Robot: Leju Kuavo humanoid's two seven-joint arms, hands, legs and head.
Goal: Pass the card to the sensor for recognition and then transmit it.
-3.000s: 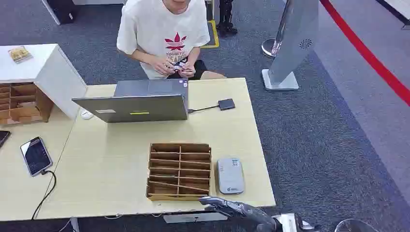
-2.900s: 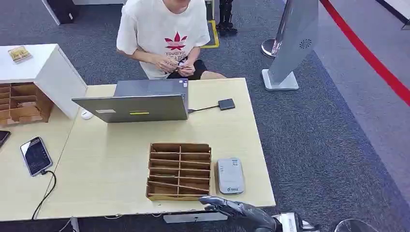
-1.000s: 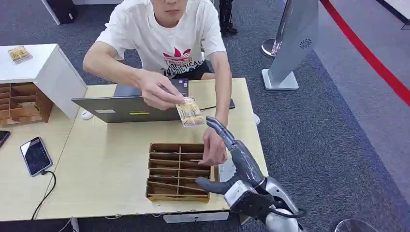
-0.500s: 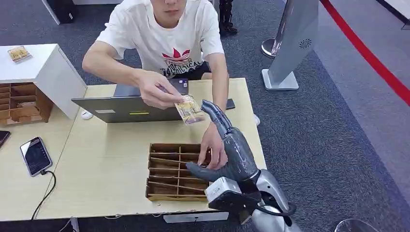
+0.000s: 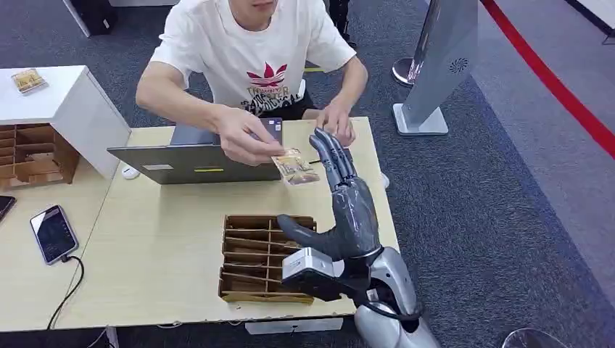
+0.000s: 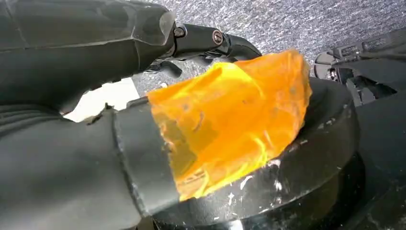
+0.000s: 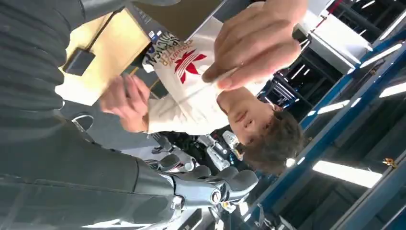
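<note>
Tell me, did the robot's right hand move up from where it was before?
Yes. The right hand was low by the table's near edge; now it is raised over the wooden divider box, its fingers reaching toward the card the person holds out.

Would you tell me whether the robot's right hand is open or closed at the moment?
Open. The right robot hand is raised with fingers apart and nothing in it; the person's hand holds the card.

You are seeing the small yellowish printed card (image 5: pixel 294 167) tilting above the table, just beside the raised robot fingers.
</note>
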